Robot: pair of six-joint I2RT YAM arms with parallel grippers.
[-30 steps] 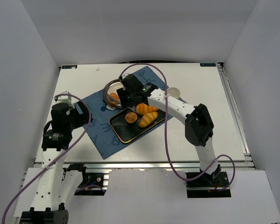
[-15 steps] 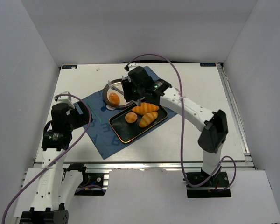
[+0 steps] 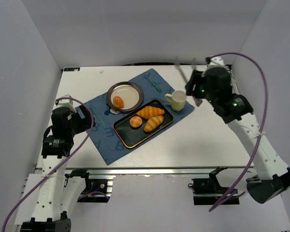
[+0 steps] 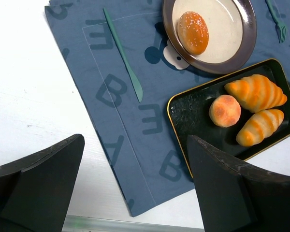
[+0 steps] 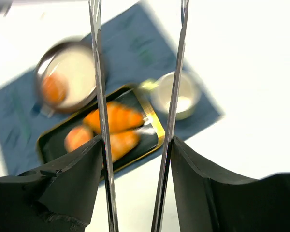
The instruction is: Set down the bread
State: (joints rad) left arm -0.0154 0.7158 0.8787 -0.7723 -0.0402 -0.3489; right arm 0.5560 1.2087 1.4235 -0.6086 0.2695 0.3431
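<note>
The bread (image 3: pixel 118 101), a small oval golden-orange roll, lies on the round metal-rimmed plate (image 3: pixel 135 88). It also shows in the left wrist view (image 4: pixel 193 32) and, blurred, in the right wrist view (image 5: pixel 54 88). My right gripper (image 3: pixel 195 91) is high at the right, past the cup and far from the plate. It is part open, holding thin metal tongs (image 5: pixel 99 72), whose two arms stand apart with nothing between them. My left gripper (image 3: pixel 83 119) is open and empty over the mat's left edge.
A black tray (image 3: pixel 128 135) holds two long croissant-like breads (image 3: pixel 150 112) and a small round bun (image 3: pixel 135 121). A pale cup (image 3: pixel 178 100) stands right of the tray. A green knife (image 4: pixel 123 60) and fork (image 3: pixel 154 84) lie on the blue mat (image 3: pixel 104 140).
My right arm has pulled away from the plate, up and to the right with the tongs. The roll stays on the plate. The cup is now uncovered. The left arm has not moved.
</note>
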